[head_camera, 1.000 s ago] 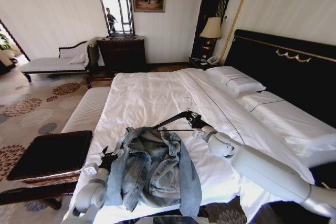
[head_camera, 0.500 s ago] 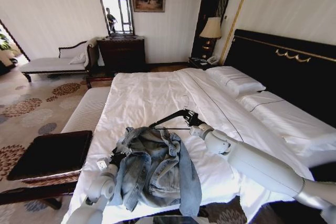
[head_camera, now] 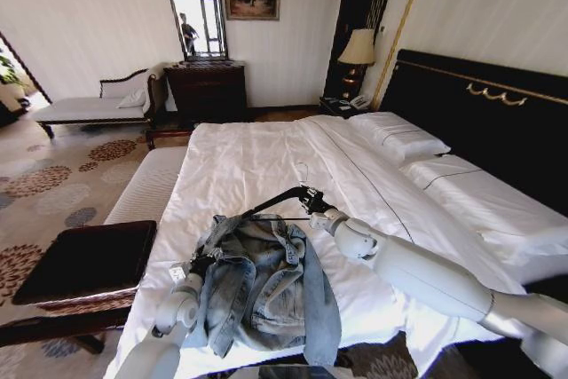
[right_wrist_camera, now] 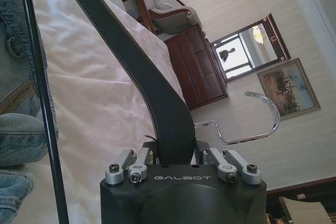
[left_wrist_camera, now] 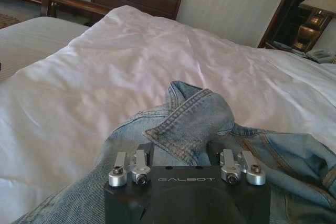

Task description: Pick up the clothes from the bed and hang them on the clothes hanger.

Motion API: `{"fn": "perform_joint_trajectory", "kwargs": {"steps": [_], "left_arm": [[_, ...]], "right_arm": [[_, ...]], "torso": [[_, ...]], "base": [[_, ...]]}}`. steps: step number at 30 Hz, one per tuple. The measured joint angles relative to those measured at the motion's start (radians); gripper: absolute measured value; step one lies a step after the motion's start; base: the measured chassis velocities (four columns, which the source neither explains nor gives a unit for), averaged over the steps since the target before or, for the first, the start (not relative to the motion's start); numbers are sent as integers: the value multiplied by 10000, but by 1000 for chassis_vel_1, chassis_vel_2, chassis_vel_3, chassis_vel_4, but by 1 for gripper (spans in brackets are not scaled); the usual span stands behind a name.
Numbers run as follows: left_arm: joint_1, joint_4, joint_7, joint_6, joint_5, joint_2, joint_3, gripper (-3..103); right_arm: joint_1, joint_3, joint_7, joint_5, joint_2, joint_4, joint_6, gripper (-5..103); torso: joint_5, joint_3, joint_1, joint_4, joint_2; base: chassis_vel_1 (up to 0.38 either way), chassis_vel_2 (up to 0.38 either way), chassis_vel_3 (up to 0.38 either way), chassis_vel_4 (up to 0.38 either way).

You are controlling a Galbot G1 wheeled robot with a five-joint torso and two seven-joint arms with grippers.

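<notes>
- Left tool (left_wrist_camera: 186, 157) closing on denim jacket (head_camera: 262, 286) collar, jacket on bed (head_camera: 248, 166).
- Right tool (right_wrist_camera: 181, 153) closed on black hanger (head_camera: 282, 201), just beyond the jacket.

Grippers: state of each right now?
Left gripper: closing on the light-blue denim jacket.
Right gripper: shut on the slim black triangular coat hanger.

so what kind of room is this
Most likely a hotel bedroom: a wide bed with white duvet and black headboard, a lamp and phone on the nightstand, a chaise longue by the wall.
</notes>
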Motion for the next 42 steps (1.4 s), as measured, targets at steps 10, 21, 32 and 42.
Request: {"fn": "perform_joint_trajectory", "kwargs": {"steps": [10,21,32,42], "left_arm": [[-206,145,-10,-17,39,-190,256,19],[-17,-723,-35,-60,140,214,105,2],[341,-1499,-31,-92,351,412,104,2],[776,-2093,76,-224,980,315,320,2]], "right_arm": [[104,-33,17,92,-158,33,-19,35],[776,-847,-215,-336,278,-302,-16,35],[1726,-2596,-347,-616,1228,-1122,-461,35],[2385,-4004,-435,-379,1989,-2158,-1317,35]], "torso": [[-1,-1,0,-3,0],[-2,-1,1,-2,2],[-2,0,1,-1,1],[-1,0,0,-2,1]], "base": [[0,0,0,0],[0,0,0,0],[0,0,0,0],[0,0,0,0]]}}
